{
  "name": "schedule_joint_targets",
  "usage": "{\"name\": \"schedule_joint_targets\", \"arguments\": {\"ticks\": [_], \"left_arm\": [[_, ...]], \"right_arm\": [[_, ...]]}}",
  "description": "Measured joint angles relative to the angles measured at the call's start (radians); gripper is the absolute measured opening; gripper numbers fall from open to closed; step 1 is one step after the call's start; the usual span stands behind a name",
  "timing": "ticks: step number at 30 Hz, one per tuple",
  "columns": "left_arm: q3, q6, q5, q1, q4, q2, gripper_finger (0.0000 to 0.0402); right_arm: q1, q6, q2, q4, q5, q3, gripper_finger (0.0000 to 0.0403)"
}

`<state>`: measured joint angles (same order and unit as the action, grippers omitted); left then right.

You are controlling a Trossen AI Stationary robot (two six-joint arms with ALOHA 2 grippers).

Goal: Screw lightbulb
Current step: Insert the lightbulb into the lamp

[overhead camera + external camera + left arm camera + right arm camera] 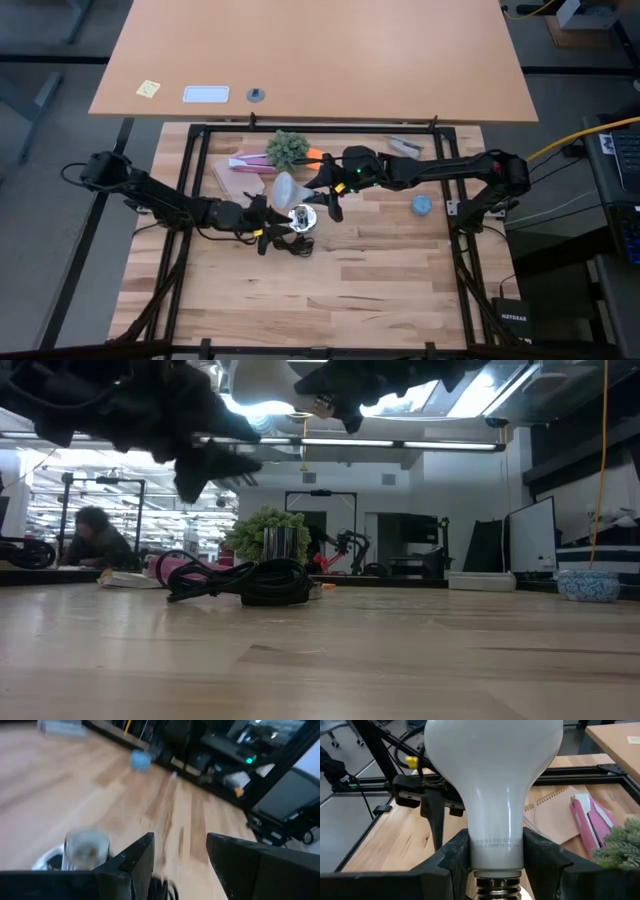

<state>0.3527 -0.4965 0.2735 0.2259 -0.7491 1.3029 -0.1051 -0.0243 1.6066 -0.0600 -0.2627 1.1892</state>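
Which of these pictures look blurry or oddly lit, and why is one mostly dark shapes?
Left wrist view: smeared throughout, the socket and blue object soft. Low view: both arms are black silhouettes against bright ceiling lights. Right wrist view: sharp, with soft glare streaks down the lightbulb. High view: even light, little shadow.

Left wrist view. Left pincer (180, 857): two dark fingers (135, 862) stand apart, with a clear gap between them and nothing in it. Beside one finger sits a round clear-and-silver object (86, 847), blurred, on the wooden table (60, 785). A small blue object (140, 760) lies farther off, near the table's far edge. Beyond that edge: dark equipment, blurred.
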Motion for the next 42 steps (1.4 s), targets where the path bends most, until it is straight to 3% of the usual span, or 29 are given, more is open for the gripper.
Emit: {"name": "schedule_joint_targets", "arguments": {"ticks": [8,12,27,42], "left_arm": [[0.000,0.088,0.049,0.000,-0.089,-0.001,0.0170],[0.000,0.109,0.119,0.001,-0.223,0.027,0.0170],[0.002,0.386,0.189,0.001,-0.813,0.222,0.0170],[0.110,0.561,0.217,-0.045,-0.820,0.219,0.0170]], "right_arm": [[0.000,-0.029,0.000,0.000,0.001,0.000,0.0156],[0.000,-0.029,0.000,-0.009,0.001,0.000,0.0156],[0.000,-0.032,0.000,-0.226,0.001,0.001,0.0156],[0.001,-0.056,-0.003,-0.258,0.000,0.002,0.0157]]}}
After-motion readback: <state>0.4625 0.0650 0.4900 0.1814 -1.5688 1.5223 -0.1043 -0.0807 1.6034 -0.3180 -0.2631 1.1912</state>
